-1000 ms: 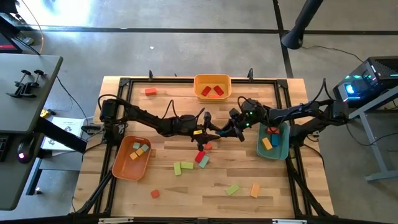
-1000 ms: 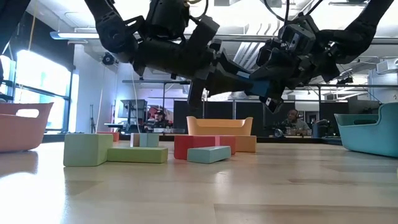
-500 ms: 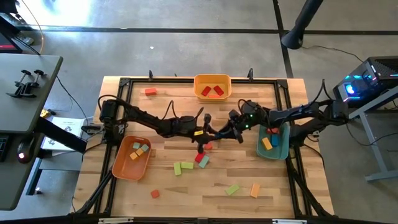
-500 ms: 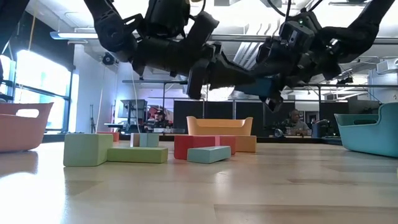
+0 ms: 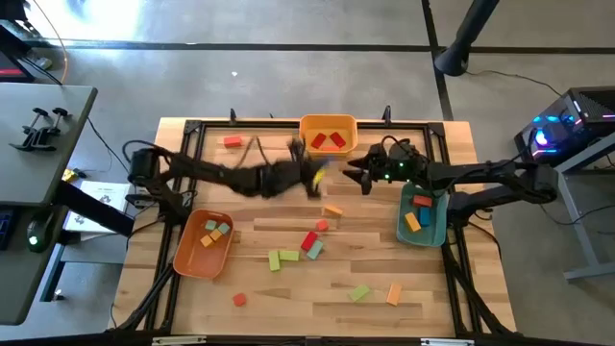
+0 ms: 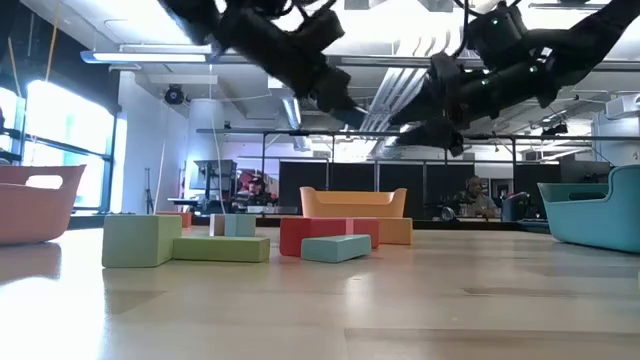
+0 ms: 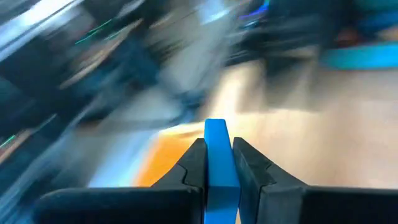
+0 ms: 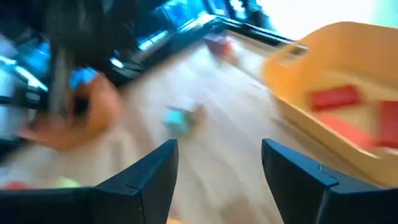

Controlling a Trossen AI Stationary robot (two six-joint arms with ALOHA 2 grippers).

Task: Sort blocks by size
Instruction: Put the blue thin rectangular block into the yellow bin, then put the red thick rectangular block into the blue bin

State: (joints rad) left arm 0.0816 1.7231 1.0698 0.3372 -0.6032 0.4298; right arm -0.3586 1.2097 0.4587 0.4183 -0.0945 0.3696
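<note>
Blue block (image 7: 216, 163), thin, rigid and probably light, is sitting clamped flat-faced between the left gripper (image 7: 216, 167) fingers; the right gripper (image 8: 219, 163) is hanging wide, carrying nothing.

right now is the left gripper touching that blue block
Touching. The left wrist view shows the left gripper with its jaws pressed against both sides of the blue block, no gap on either side.

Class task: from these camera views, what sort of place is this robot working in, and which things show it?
Probably a robotics lab or workshop: a wooden-slat table in a black metal frame on bare concrete floor, a grey side desk with equipment, and exposed ceiling ducts over workstations behind.
</note>
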